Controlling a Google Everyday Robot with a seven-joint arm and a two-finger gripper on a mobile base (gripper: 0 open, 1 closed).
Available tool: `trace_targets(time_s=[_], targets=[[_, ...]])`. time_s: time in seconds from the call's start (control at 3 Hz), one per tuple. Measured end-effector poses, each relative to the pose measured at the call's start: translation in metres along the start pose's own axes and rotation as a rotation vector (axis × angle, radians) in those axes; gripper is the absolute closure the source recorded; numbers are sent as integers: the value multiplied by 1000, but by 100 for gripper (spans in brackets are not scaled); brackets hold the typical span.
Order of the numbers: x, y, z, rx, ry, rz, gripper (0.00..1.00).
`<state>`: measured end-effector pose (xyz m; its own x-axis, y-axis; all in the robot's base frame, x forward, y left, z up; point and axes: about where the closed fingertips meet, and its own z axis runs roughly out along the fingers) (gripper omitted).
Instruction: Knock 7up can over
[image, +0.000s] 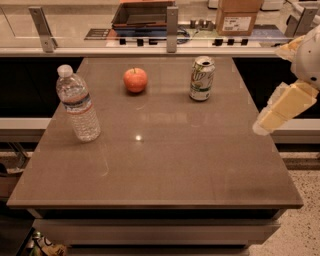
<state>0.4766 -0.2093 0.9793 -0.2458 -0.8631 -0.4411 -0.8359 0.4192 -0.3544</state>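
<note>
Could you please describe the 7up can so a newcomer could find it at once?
On the brown table, look near the far edge, right of centre: the 7up can stands upright, right of the red apple. It is the only metal can, green and white, shorter than the water bottle at left; the gripper hovers beyond the table's right edge.

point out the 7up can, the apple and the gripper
green and white aluminium 7up can (201, 80), camera view, middle of its label
round red apple (135, 80), camera view, middle of its skin
pale yellow gripper (265, 122), camera view, its lower end, near the view's right edge
</note>
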Motion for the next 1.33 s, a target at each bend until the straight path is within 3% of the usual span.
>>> trace_targets(time_s=[0.67, 1.33], targets=[[-7, -34, 33, 122, -227, 222, 0], [-8, -65, 66, 140, -369, 331, 0]])
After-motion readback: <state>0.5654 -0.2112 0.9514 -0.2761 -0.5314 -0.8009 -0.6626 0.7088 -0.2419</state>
